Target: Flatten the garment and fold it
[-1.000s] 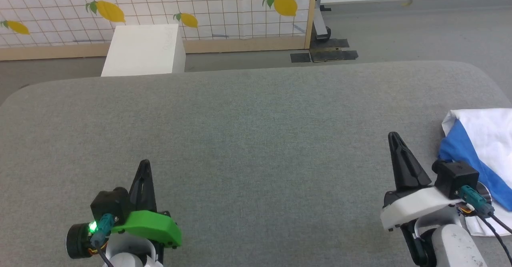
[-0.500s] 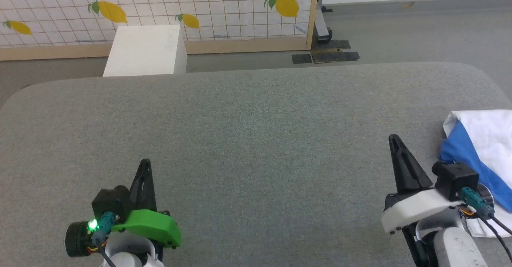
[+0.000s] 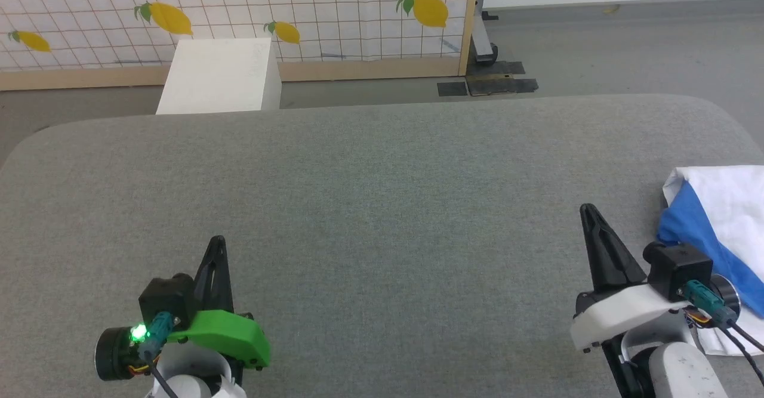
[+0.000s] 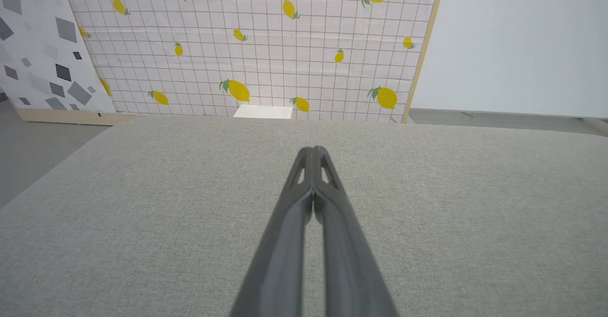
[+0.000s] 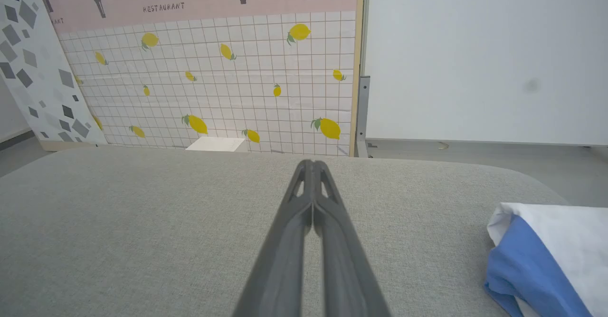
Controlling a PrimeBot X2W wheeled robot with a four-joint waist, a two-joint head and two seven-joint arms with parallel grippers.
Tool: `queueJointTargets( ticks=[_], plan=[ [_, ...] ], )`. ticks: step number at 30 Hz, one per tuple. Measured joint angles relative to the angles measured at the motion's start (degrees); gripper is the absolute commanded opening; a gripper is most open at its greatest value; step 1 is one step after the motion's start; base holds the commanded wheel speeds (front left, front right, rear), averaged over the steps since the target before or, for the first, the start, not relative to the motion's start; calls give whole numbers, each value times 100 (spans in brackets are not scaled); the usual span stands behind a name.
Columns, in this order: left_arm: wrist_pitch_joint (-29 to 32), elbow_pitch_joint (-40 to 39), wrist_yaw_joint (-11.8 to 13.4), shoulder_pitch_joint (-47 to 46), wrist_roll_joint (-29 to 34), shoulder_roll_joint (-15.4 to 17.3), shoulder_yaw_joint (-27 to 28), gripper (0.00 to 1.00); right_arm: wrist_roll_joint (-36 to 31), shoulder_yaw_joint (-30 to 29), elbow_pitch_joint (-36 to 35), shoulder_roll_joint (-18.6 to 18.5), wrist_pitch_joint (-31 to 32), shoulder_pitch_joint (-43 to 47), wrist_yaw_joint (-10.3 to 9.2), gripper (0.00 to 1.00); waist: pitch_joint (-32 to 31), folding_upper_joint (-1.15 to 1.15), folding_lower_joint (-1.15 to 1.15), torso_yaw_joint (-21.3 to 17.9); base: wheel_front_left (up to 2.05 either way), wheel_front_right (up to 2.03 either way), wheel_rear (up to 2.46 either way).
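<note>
A grey fabric-covered table with rounded far corners spreads across the head view, and both arms sit low at its near side. The left pincer, rising from a green wrist cover, points away from the robot over bare cloth; in its wrist view the two dark fingers press together at the tips and grip nothing. The right pincer, on a white wrist cover, points the same way, and its fingers likewise meet at the tips with nothing between them. The T-shirt lies bunched at the table's right side, cut off by the head view's right border: white cloth on top with a royal-blue band running diagonally beneath it. It sits just beside the right wrist, on its outer side, and its near part is hidden behind the black wrist camera; the right fingertips are apart from it, over bare table. In the right wrist view the same shirt fills the lower right corner, blue folded under white. Beyond the table's far edge a white box stands on the grey floor in front of a lemon-printed grid screen with a wooden frame.
</note>
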Motion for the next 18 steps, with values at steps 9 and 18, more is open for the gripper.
queueJointTargets(
  ticks=[9, 18],
  plan=[
    [102, -60, -18, 17, 109, -7, 14, 0, -70, -9, -111, 0, 116, 90, 0, 0, -10, 0, 0, 16, 0, 0, 0],
    [211, -147, -45, 52, 201, -12, 30, 0, -159, -13, -240, 0, 222, 152, 0, 0, -21, 0, 0, 34, 0, 0, 0]
  ],
)
